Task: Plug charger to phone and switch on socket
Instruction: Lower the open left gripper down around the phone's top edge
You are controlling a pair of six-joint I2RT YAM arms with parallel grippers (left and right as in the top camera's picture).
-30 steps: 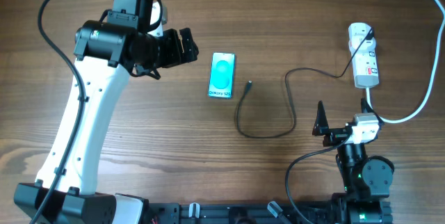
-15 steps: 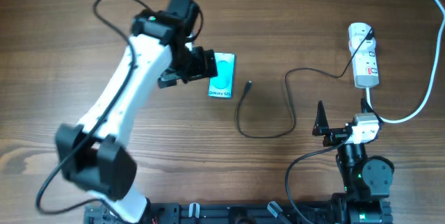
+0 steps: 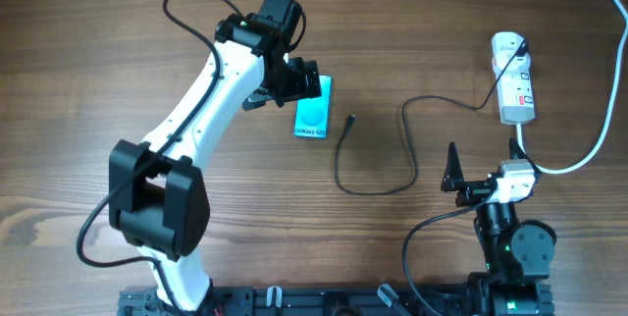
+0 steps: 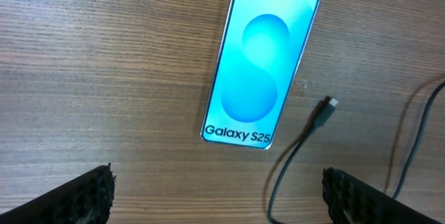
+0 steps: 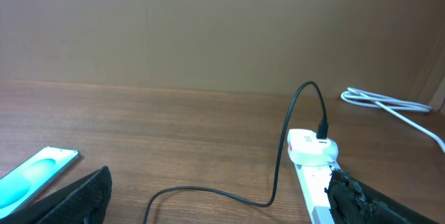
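The phone point(image 3: 315, 112) lies flat on the table with its cyan screen up. In the left wrist view the phone point(image 4: 261, 64) has its white lettered strip at the near end. The charger's connector tip point(image 3: 350, 120) lies just right of the phone, apart from it, and also shows in the left wrist view point(image 4: 328, 106). Its black cable point(image 3: 378, 190) loops to the plug point(image 3: 520, 54) in the white socket point(image 3: 516, 95). My left gripper point(image 3: 306, 82) hovers open and empty over the phone's far left corner. My right gripper point(image 3: 453, 171) is open and empty at the front right.
A thick white cord point(image 3: 589, 149) runs from the socket along the right edge of the table. In the right wrist view the socket point(image 5: 316, 156) and the cable point(image 5: 278, 175) lie ahead, and the phone point(image 5: 31, 179) is at the far left.
My left arm has swung right across the table and now has its gripper over the phone. The right arm, phone, cable and socket have not moved.
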